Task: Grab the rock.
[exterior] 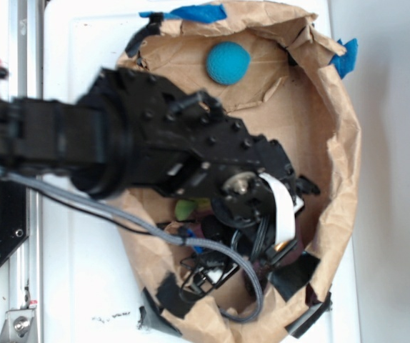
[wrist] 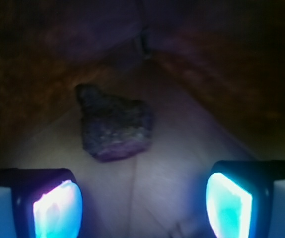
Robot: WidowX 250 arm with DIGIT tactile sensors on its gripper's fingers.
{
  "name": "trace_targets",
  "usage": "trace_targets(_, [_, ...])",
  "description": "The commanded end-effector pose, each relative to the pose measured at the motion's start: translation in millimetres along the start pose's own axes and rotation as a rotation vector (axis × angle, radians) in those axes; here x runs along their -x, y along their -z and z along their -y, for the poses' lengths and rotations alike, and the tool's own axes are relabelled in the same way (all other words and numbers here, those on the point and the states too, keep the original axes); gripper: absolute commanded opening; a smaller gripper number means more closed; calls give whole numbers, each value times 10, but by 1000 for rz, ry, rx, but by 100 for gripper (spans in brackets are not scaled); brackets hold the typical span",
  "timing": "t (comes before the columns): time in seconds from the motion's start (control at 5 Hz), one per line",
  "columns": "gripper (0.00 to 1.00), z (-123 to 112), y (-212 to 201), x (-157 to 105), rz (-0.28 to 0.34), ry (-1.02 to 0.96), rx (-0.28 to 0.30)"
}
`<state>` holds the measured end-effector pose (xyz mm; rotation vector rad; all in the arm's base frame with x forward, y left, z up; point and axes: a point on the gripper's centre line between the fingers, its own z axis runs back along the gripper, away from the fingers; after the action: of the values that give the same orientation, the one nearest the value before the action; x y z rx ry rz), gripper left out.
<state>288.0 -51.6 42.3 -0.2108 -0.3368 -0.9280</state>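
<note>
In the wrist view the rock (wrist: 115, 126), a rough dark lump, lies on brown paper just ahead of my gripper (wrist: 142, 206). The gripper is open: the left pad (wrist: 58, 210) and right pad (wrist: 229, 206) glow blue-white, set wide apart with only bare paper between them. The rock sits beyond the fingertips, slightly left of the middle of the gap, and touches neither pad. In the exterior view the black arm reaches down into the paper bag, and the gripper (exterior: 251, 246) and wrist hide the rock.
The crumpled brown paper bag (exterior: 333, 143) walls in the work area. A teal ball (exterior: 227, 62) rests at its far side. A green toy (exterior: 186, 209) peeks out under the arm. Black tape patches (exterior: 294, 275) and a grey cable (exterior: 148, 227) lie near the front.
</note>
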Motion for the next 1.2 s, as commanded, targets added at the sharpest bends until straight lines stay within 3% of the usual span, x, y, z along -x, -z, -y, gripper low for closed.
trace_targets(0.0, [100,199,-35,-312,119,188,20])
trace_targets(0.4, [100,205,86,-462,145,210,-31])
trace_targets(0.6, [100,244,189,-505,140,220,-14])
trace_targets(0.8, [0,295,249,-487,131,225,-4])
trace_targets(1.0, [0,272,252,-466,127,214,-6])
